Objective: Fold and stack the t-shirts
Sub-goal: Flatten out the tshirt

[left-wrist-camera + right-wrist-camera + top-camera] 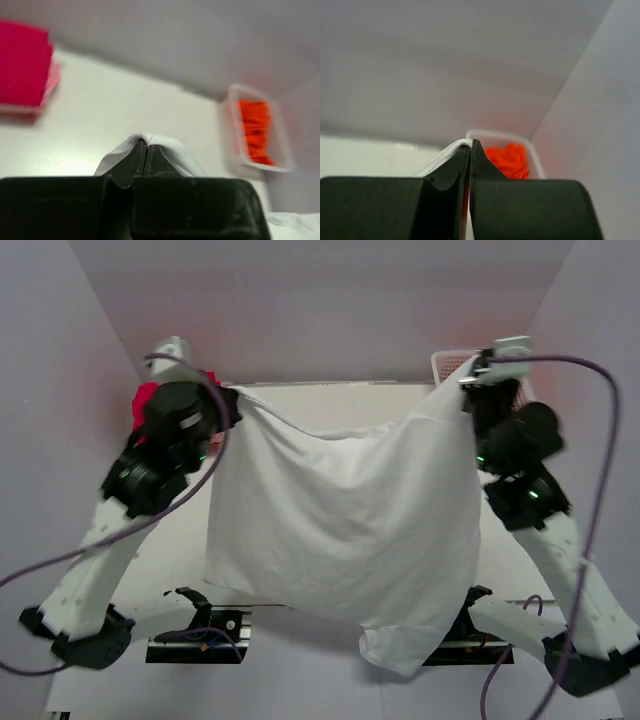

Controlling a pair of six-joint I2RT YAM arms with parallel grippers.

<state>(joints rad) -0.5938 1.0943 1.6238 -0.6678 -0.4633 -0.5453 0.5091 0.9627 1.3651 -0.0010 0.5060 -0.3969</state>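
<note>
One white t-shirt (340,520) hangs above pale table (320,405), walls (320,300) perhaps lilac.

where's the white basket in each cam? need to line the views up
Top external: basket at top right, mostly hidden behind the right arm.
Left wrist: right side, orange shirts inside.
Right wrist: centre, slightly right, in the far corner.
Shared landmark: the white t-shirt, in all three.
</note>
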